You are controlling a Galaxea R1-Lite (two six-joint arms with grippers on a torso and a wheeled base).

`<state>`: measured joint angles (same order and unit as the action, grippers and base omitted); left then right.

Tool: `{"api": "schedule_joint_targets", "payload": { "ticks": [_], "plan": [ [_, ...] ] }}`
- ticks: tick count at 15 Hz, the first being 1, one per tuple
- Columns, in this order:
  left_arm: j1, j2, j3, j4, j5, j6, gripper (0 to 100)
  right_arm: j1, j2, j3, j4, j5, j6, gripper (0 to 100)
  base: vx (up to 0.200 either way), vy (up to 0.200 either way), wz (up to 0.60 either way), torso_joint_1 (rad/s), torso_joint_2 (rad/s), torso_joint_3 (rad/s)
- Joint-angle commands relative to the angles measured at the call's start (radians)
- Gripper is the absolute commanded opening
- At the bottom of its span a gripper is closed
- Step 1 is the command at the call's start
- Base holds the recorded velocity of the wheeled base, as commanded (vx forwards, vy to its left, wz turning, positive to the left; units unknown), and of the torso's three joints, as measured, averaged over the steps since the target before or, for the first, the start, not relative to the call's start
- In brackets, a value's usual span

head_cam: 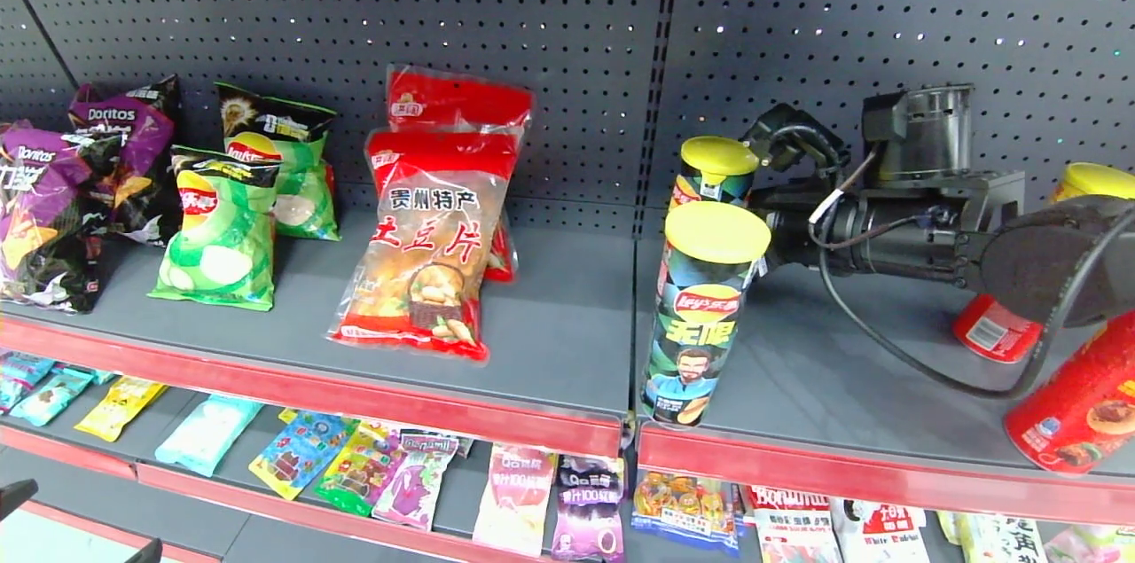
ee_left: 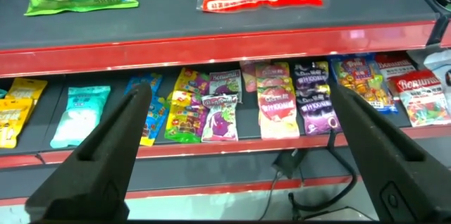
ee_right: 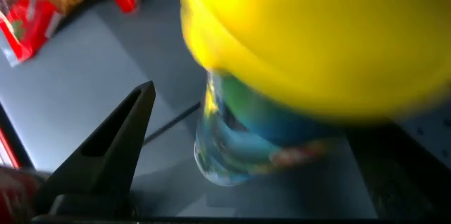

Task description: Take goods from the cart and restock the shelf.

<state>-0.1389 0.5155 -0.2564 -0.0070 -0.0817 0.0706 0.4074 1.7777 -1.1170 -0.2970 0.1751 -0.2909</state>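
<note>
Left gripper (ee_left: 239, 87) jaws gape wide. Right gripper (head_cam: 770, 157) sits at one o'clock of the yellow-lidded green cylindrical can (head_cam: 705, 315); its jaws are wide open.

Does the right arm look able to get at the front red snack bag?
Probably not straight across: the front can and the rear can, both yellow-lidded, stand between the right arm and the front red bag; it would likely have to go over them.

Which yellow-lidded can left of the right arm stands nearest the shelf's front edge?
The front can, right at the red shelf lip; the rear can stands behind it.
</note>
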Motion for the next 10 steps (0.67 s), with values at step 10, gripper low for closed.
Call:
{"api": "schedule_joint_targets", "payload": {
  "ticks": [10],
  "plan": [
    [-0.001, 0.046, -0.015, -0.002, -0.033, 0.000, 100, -0.021, -0.156, 0.131, 0.009, -0.152, 0.024, 100, 0.000, 0.000, 0.00, 0.000, 0.00, 0.000]
  ]
}}
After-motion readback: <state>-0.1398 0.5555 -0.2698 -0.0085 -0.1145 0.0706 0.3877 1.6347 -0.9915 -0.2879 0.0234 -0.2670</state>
